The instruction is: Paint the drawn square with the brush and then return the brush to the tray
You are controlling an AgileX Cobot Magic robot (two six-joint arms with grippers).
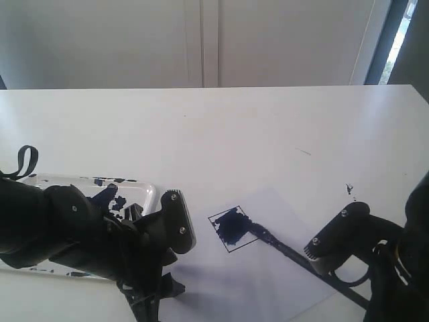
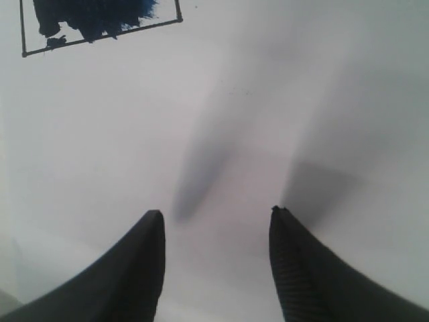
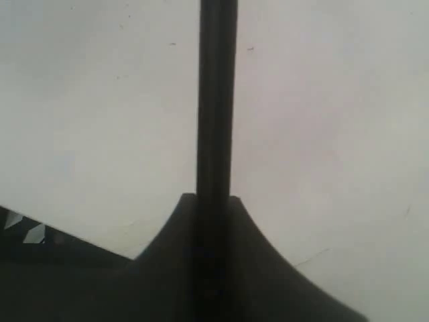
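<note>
The drawn square (image 1: 232, 229) sits on a white paper sheet (image 1: 268, 268), its inside smeared dark blue; the left wrist view also shows the square (image 2: 100, 23). The brush (image 1: 281, 247) lies slanted with its tip at the square's right edge. My right gripper (image 1: 322, 251) is shut on the brush handle (image 3: 216, 100), which runs straight out between the jaws. My left gripper (image 2: 216, 215) is open and empty, hovering over the paper near the square. In the exterior view the left gripper (image 1: 157, 282) is left of the square. The tray (image 1: 149, 194) lies behind the left arm, mostly hidden.
The white table (image 1: 214, 134) stretches back to a pale wall. A few small paint specks (image 1: 349, 188) mark the table right of the paper. The left arm's bulk (image 1: 60, 228) covers the near-left corner.
</note>
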